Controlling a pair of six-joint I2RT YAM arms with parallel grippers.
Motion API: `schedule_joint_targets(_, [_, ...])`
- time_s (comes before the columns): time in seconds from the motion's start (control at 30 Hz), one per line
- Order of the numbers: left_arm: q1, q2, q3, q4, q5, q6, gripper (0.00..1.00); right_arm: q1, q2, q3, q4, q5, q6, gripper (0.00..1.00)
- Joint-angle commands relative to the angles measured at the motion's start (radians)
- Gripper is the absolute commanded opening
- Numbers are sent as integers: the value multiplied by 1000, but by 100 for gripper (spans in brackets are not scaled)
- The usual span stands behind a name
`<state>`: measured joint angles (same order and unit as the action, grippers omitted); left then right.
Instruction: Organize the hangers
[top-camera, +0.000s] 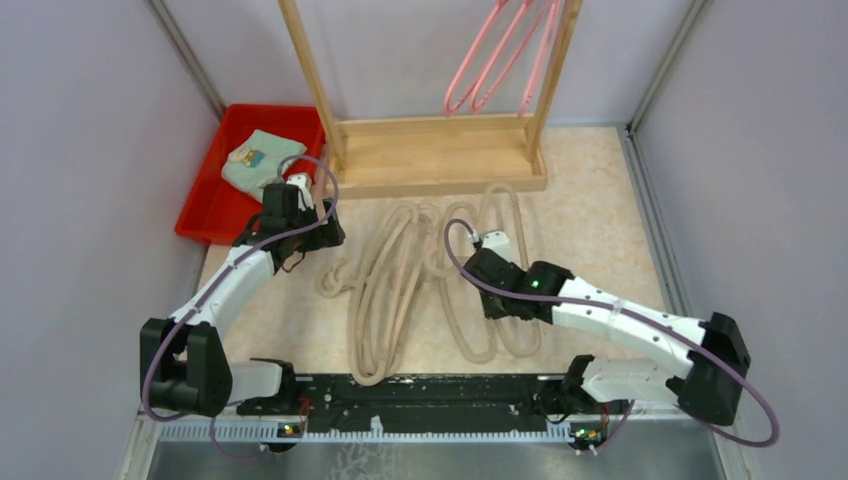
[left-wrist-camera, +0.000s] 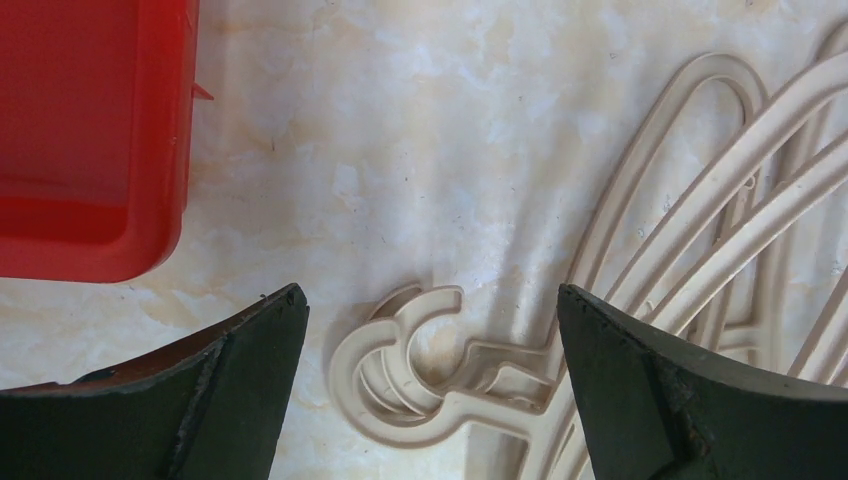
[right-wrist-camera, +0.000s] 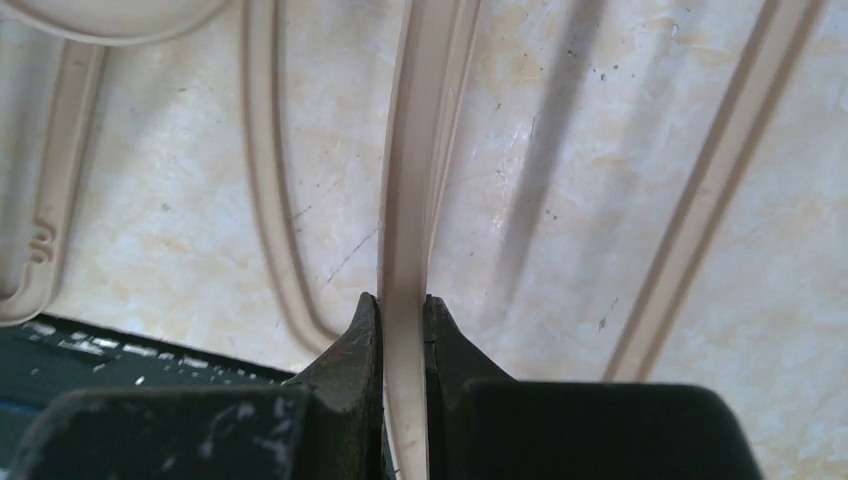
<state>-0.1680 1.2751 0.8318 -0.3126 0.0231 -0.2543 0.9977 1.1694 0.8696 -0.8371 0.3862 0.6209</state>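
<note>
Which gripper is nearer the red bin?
Left. The left gripper hovers open just beside the red bin; the right gripper is farther off, shut on a beige hanger.

The beige hangers (right-wrist-camera: 405, 200) are moulded plastic, smooth, with a dull satin face; the pink hangers (top-camera: 473, 52) also look like plastic. Rack (top-camera: 440, 160): pale unpainted wood, matt. Bin (left-wrist-camera: 90, 120): red plastic, glossy. Cloth (top-camera: 262, 160): soft grey-green fabric with a print. Worktop (left-wrist-camera: 400, 130): cream marbled stone-look surface, smooth, finely speckled. Left fingers (left-wrist-camera: 240, 390) and right fingers (right-wrist-camera: 350, 400): black, matt, scuffed. Near-edge strip (top-camera: 430, 462): black, scuffed and shiny.
</note>
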Motion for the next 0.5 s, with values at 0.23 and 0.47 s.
schedule_joint_targets(0.23, [-5, -9, 0, 36, 18, -38, 100, -5, -103, 224, -91, -133, -52, 0])
schedule_joint_targets(0.47, [-5, 1, 11, 40, 7, -39, 100, -15, 101, 584, 28, -340, -130, 0])
